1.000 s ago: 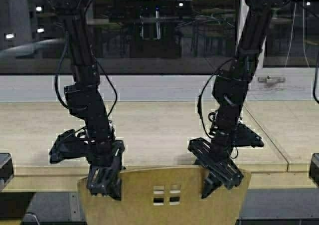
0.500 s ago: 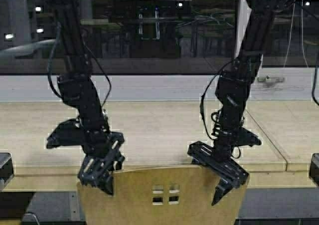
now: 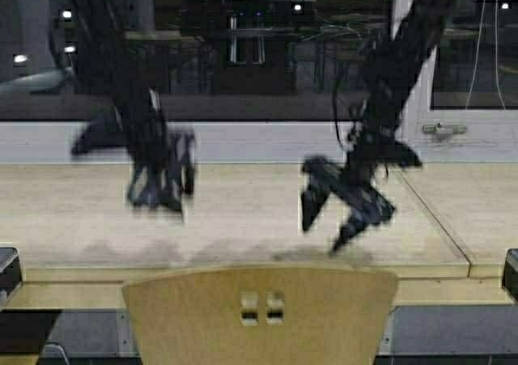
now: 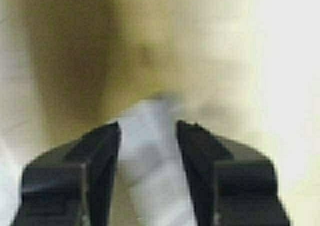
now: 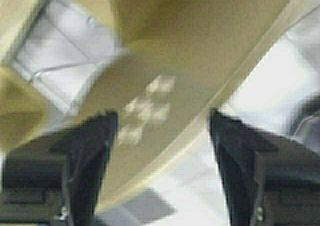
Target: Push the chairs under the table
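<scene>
One chair (image 3: 259,316) shows at the bottom centre: a tan plywood backrest with four small square cutouts, standing against the thick front edge of the table (image 3: 243,219). Both grippers hang above the pale tabletop, clear of the chair. My left gripper (image 3: 156,203) is over the table's left part, open with nothing between its fingers (image 4: 102,151). My right gripper (image 3: 324,235) is over the right part, tilted, with its jaws wide apart and empty. In the right wrist view the chair's backrest (image 5: 150,105) lies below the right gripper (image 5: 162,118). The left gripper (image 4: 147,128) sees only blurred wood and floor.
A dark window with a pale sill (image 3: 259,142) and a handle (image 3: 441,129) runs behind the table. A seam (image 3: 437,219) splits the tabletop at the right. Black parts of the robot (image 3: 6,272) sit at both lower edges.
Both grippers have lifted off the top of the chair's backrest and swung up and forward over the tabletop. The chair has stayed nearly in place.
</scene>
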